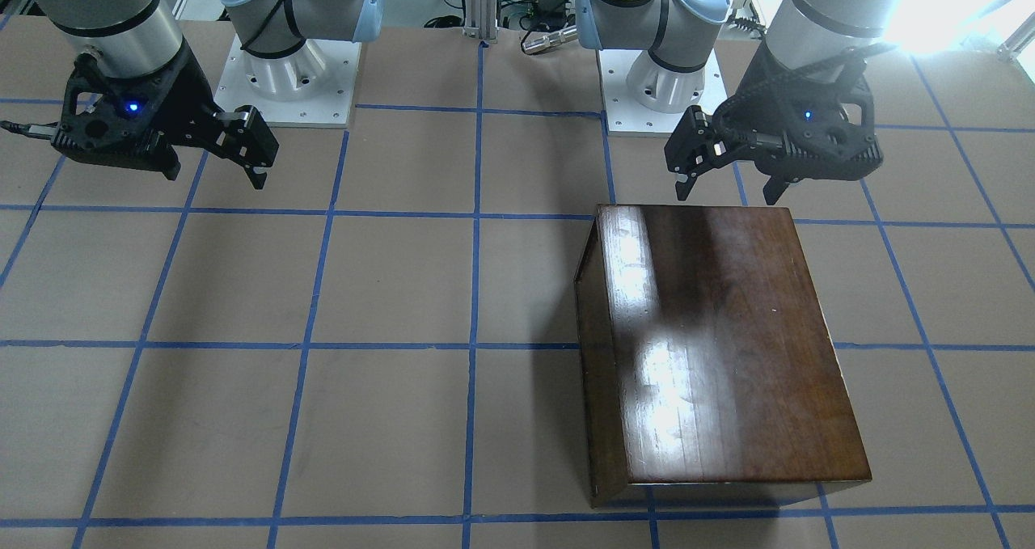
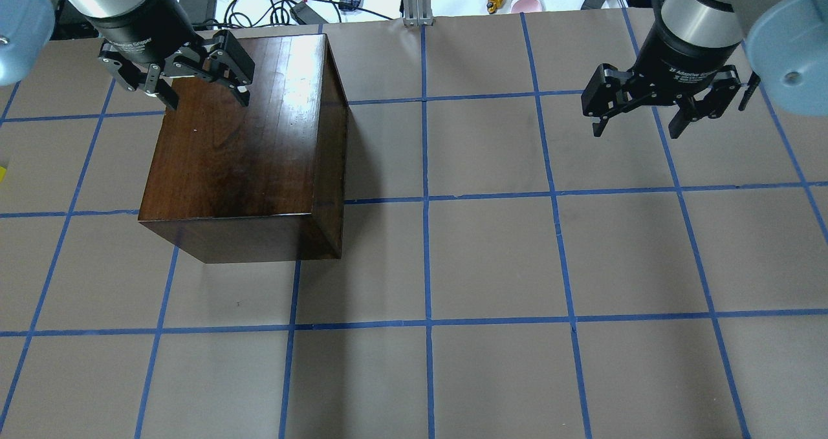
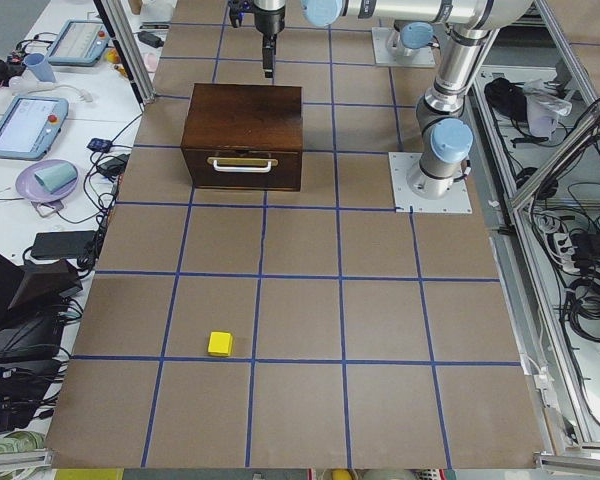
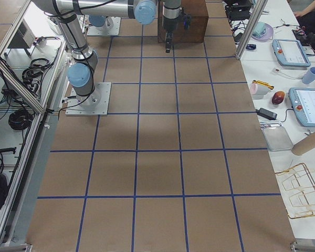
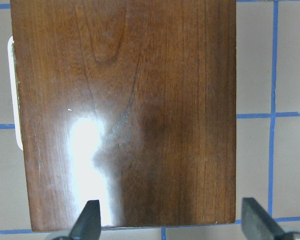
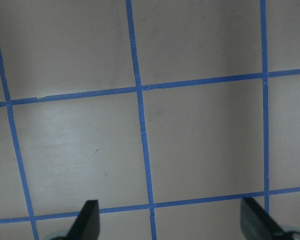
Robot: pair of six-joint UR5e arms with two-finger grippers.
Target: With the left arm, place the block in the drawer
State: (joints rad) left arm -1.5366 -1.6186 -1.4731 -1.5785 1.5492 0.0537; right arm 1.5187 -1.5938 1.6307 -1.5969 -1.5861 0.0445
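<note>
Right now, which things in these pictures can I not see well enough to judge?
Block: tiny in the exterior left view, cut by the overhead view's left edge; shape unclear.
Drawer: front shows only in the exterior left view; its shut front hides the inside; elsewhere the cabinet top covers it.

The block is cut off at the overhead view's edge (a yellow sliver) — the drawer front hidden there.

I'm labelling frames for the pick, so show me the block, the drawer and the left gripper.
block (image 3: 220,344), exterior left view, middle of its yellow top.
drawer (image 3: 242,161), exterior left view, the pull on its shut front.
left gripper (image 2: 208,103), overhead exterior view, midway between its open fingertips.
</note>
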